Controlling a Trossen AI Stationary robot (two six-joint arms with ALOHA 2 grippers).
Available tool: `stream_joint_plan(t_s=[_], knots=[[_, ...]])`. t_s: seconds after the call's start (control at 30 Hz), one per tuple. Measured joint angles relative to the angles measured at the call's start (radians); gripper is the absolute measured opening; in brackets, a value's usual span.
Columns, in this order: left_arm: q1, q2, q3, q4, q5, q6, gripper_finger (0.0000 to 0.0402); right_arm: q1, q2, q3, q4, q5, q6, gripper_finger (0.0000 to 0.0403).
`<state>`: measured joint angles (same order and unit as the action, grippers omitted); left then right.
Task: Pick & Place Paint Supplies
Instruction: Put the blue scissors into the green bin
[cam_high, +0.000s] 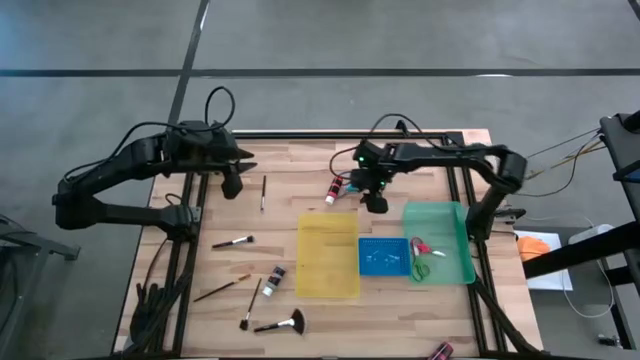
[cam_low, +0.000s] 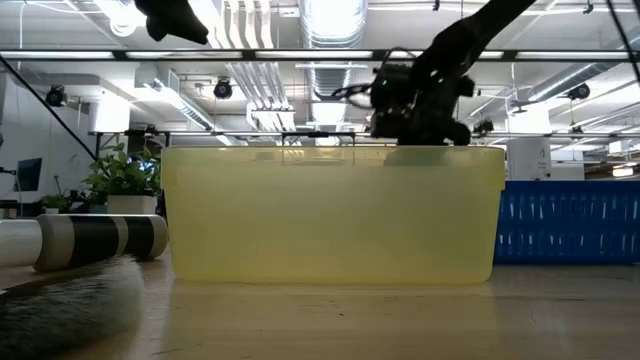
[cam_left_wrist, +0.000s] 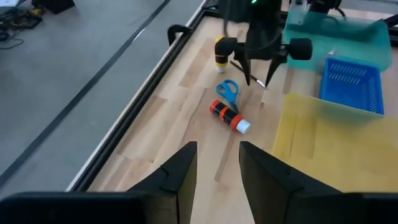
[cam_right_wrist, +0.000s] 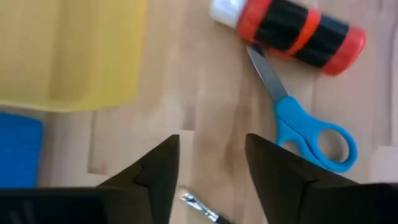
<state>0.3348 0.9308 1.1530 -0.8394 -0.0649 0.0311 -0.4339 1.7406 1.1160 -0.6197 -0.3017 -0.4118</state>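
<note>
We hover our right gripper (cam_high: 376, 203), jaws part-open and empty, above the table (cam_high: 300, 170) just off the yellow tray's (cam_high: 328, 255) one o'clock corner. The blue scissors (cam_right_wrist: 314, 134) and red paint bottle (cam_right_wrist: 292, 30) lie at its ten o'clock (touching, awkwardly). We'd centre over one item, then descend. Left gripper (cam_high: 232, 185) waits, narrowly open and empty.
</note>
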Motion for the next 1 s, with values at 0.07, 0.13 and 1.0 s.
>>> stream_joint_plan(t_s=[0.07, 0.13, 1.0], knots=[[0.0, 0.001, 0.0, -0.001, -0.002, 0.003, 0.0128, -0.024, 0.049, 0.039, -0.052, -0.015, -0.002, 0.0151], [0.0, 0.0, 0.0, -0.001, 0.002, 0.003, 0.0128, -0.047, 0.087, 0.067, -0.117, -0.04, -0.015, 0.0131], [0.0, -0.006, 0.0, -0.002, 0.005, 0.008, 0.0128, -0.075, 0.128, 0.108, -0.078, 0.024, -0.121, 0.0095]])
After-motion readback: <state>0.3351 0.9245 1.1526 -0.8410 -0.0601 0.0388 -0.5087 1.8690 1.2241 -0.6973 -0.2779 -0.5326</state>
